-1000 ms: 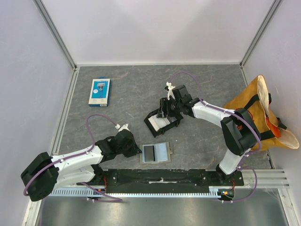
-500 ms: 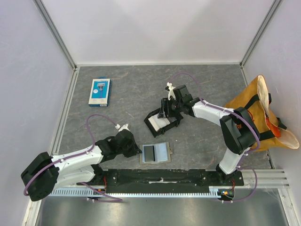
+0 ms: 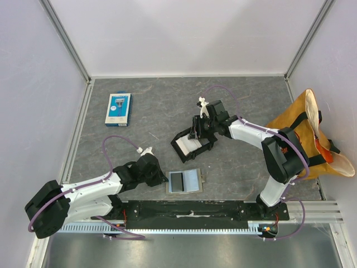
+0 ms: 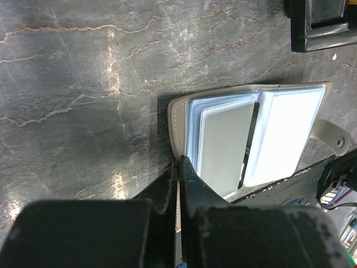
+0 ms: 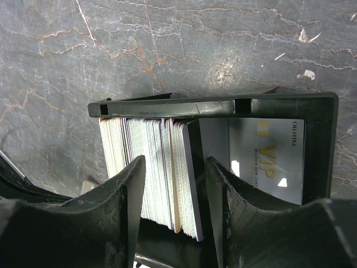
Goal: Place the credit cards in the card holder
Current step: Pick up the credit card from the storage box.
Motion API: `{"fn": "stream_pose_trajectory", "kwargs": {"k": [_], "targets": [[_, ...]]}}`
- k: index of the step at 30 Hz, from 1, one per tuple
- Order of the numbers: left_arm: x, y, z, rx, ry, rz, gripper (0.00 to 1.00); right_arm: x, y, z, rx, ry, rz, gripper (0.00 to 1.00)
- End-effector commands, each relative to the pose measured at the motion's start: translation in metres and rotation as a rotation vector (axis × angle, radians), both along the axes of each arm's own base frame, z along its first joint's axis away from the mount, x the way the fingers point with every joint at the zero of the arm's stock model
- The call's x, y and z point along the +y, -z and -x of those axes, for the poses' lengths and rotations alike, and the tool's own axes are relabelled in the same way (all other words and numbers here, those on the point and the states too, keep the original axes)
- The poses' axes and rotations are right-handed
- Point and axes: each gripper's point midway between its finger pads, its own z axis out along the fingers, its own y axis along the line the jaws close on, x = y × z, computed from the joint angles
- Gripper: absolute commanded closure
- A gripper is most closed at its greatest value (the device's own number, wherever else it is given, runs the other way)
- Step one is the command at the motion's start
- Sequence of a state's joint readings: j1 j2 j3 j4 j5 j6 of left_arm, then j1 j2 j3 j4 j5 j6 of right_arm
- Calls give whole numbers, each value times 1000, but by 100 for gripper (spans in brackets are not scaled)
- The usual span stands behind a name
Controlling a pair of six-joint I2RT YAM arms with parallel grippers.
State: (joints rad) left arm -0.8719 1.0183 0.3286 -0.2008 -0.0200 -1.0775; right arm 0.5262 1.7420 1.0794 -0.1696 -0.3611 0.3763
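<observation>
The card holder [image 3: 184, 181] lies open near the front edge, its clear pockets [image 4: 234, 139] facing up. My left gripper [image 3: 165, 180] is shut on the holder's tan left cover edge [image 4: 179, 162]. The credit cards [image 5: 150, 145], mostly white with a dark one on the right, stand on edge as a stack in a black tray [image 5: 212, 106]. In the top view the tray [image 3: 207, 146] sits mid-table. My right gripper [image 3: 195, 134] reaches down into it, its jaws [image 5: 174, 167] open over the right part of the stack, with a gap at the right finger.
A grey VIP card [image 5: 268, 159] lies flat in the tray's right half. A blue-and-white retail pack [image 3: 118, 108] lies at the back left. An orange bag [image 3: 312, 134] slumps against the right wall. Enclosure walls ring the table.
My right gripper's jaws have narrowed over the card stack. The left gripper and the card holder have not moved.
</observation>
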Motion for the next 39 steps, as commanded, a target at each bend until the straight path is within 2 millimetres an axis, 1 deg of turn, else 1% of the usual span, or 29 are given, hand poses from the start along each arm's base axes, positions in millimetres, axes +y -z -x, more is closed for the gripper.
{"fn": "stream_pose_trajectory", "kwargs": {"k": [1, 4, 9, 14, 16, 17, 22, 25, 27, 28, 30, 32, 33, 34, 39], "targets": [[-9, -13, -8, -46, 30, 24, 98, 1, -16, -7, -36, 31, -31, 48], [-9, -13, -8, -46, 30, 24, 98, -2, -14, -9, -34, 62, -20, 56], [-9, -12, -8, -44, 30, 24, 98, -3, -14, -10, -35, 78, -25, 59], [-9, -12, -8, -44, 30, 24, 98, -5, -20, -14, -58, 105, -32, 60], [-10, -13, -8, -44, 31, 25, 98, -7, -23, -15, -72, 116, -33, 69], [-10, -12, -8, -44, 32, 24, 98, -7, -25, -16, -78, 119, -36, 71], [-10, -13, -8, -44, 35, 26, 98, -8, -26, -17, -81, 124, -39, 71], [-11, -13, -8, -45, 35, 27, 98, -7, -24, -15, -73, 116, -40, 75], [-10, -12, -8, -43, 35, 25, 98, -7, -23, -15, -72, 112, -41, 80], [-10, -13, -8, -45, 35, 27, 98, -7, -22, -15, -69, 111, -37, 81], [-10, -12, -8, -43, 35, 25, 98, -7, -22, -15, -71, 112, -37, 90], [-10, -12, -8, -44, 38, 25, 98, -7, -22, -15, -71, 112, -37, 92], [-10, -12, -8, -43, 35, 25, 98, -7, -21, -15, -69, 110, -38, 98], [-10, -12, -8, -44, 35, 25, 98, -7, -22, -15, -70, 111, -38, 100], [-10, -12, -8, -43, 35, 25, 98, -9, -22, -17, -82, 122, -30, 100]]}}
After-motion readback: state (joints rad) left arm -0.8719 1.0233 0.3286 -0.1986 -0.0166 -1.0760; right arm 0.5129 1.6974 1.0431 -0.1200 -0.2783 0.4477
